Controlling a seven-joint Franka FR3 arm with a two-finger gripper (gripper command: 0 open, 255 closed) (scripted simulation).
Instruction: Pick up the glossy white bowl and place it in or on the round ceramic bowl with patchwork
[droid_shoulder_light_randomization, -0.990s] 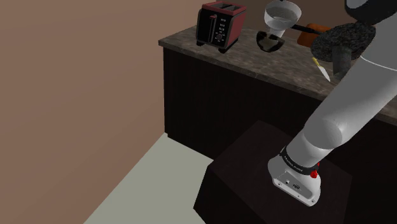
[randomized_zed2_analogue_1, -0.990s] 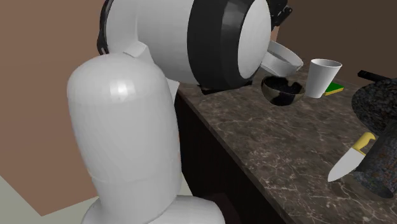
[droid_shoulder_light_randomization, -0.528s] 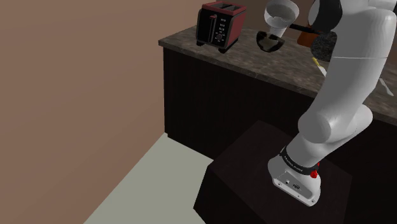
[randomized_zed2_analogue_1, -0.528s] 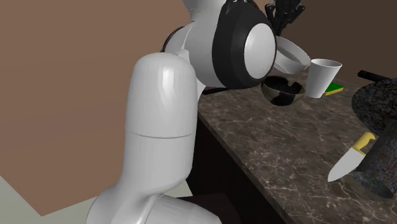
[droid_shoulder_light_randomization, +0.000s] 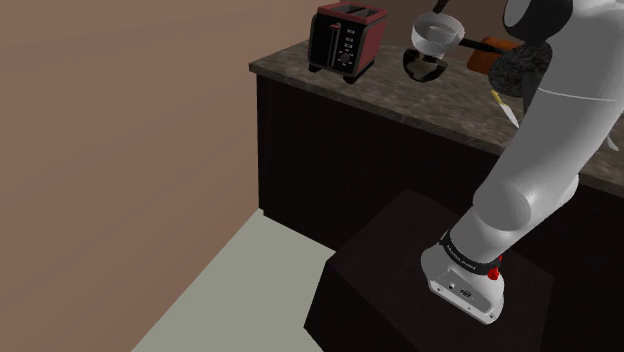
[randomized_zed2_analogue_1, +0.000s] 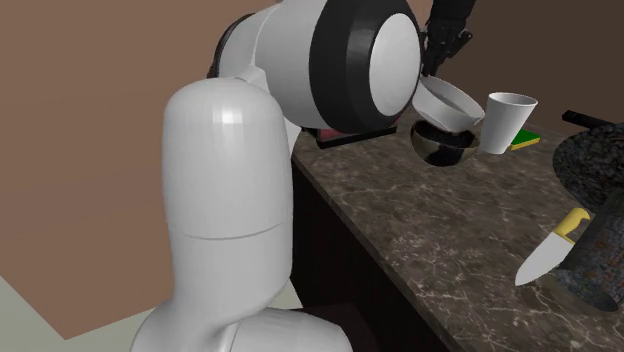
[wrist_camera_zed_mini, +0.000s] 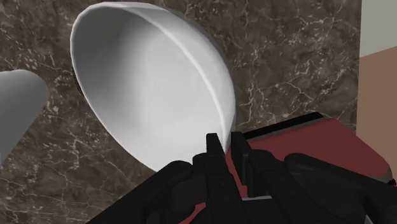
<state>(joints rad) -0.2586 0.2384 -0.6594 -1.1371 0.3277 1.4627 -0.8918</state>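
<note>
The pincer (wrist_camera_zed_mini: 227, 141) is clenched on the rim of the white bowl (randomized_zed2_analogue_1: 447, 103), which hangs tilted just above the dark bowl (randomized_zed2_analogue_1: 445, 150) on the marbled worktop (randomized_zed2_analogue_1: 470, 230). In the second exterior view, a white cup (randomized_zed2_analogue_1: 507, 120) stands at 3 o'clock of the white bowl.

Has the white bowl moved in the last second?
Yes. Held in the pincer, the white bowl has come down toward the dark bowl on the counter, and hangs tilted close over its rim.
</note>
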